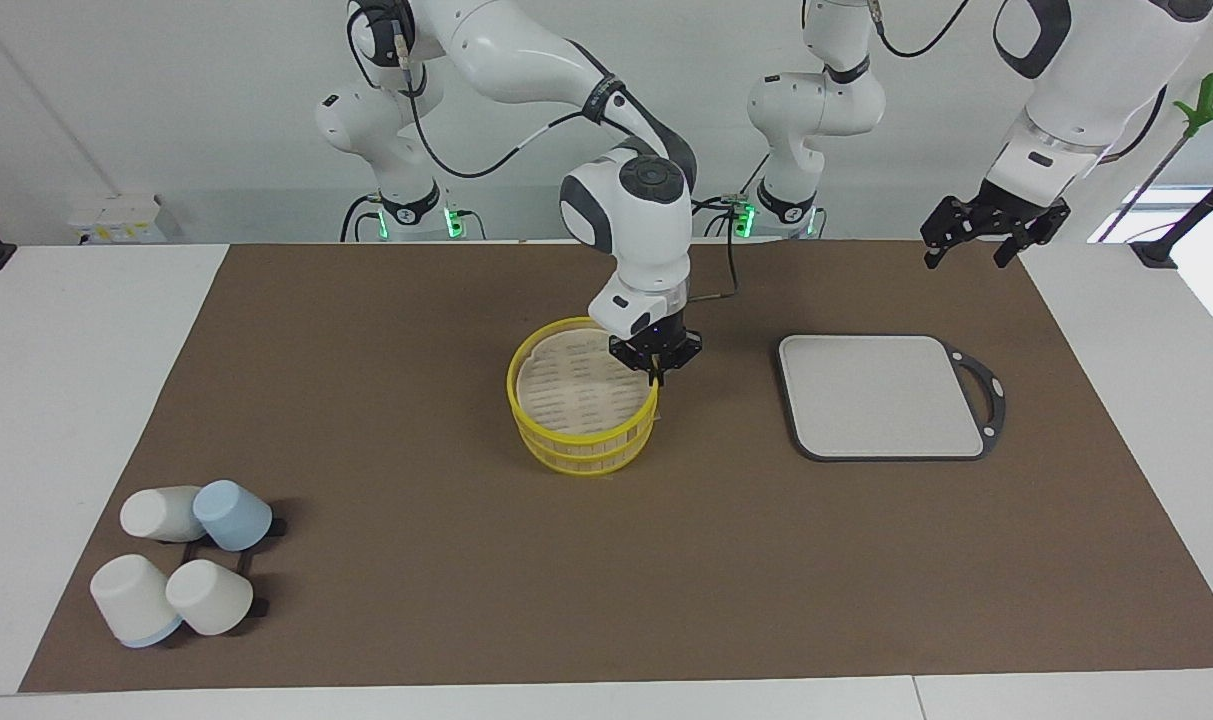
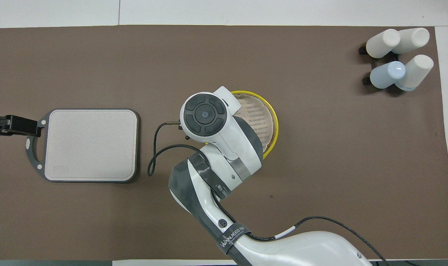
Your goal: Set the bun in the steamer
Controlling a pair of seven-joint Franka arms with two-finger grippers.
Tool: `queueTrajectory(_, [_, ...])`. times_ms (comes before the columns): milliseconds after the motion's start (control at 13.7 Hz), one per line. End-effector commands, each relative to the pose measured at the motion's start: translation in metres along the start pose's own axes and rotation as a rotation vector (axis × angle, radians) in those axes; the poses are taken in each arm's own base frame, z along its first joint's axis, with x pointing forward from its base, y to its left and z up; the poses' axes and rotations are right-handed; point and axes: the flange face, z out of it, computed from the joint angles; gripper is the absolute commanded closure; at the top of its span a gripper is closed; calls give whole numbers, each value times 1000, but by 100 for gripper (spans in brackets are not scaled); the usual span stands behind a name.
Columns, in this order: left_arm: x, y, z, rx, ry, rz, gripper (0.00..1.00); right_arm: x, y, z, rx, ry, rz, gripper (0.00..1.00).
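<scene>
The steamer [image 1: 578, 405], a round basket with yellow rims and a pale slotted top, stands mid-mat; its two tiers sit nearly in line. My right gripper [image 1: 656, 376] is shut on the upper tier's yellow rim, on the side toward the grey board. In the overhead view the right arm's wrist covers that grip, and only part of the steamer [image 2: 262, 114] shows. My left gripper [image 1: 976, 238] hangs open and holds nothing, up in the air over the mat's edge by the board's handle; it shows as the left gripper [image 2: 9, 125] at the picture's edge. The bun is out of view.
A flat grey board [image 1: 881, 395] with a black handle lies on the brown mat toward the left arm's end. Several white and blue cups [image 1: 181, 565] lie on a black rack at the corner toward the right arm's end, far from the robots.
</scene>
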Motion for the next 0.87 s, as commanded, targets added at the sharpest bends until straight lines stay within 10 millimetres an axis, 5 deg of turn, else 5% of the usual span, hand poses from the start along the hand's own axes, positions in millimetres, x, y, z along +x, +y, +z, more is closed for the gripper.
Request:
queueTrajectory(0, [15,-1,5,26,-18,11,0,-1,4,10,34,13,34,100])
queueTrajectory(801, [14,-5,6,-4,-19,-7,0,-14,17,32,-36,-66,47,100])
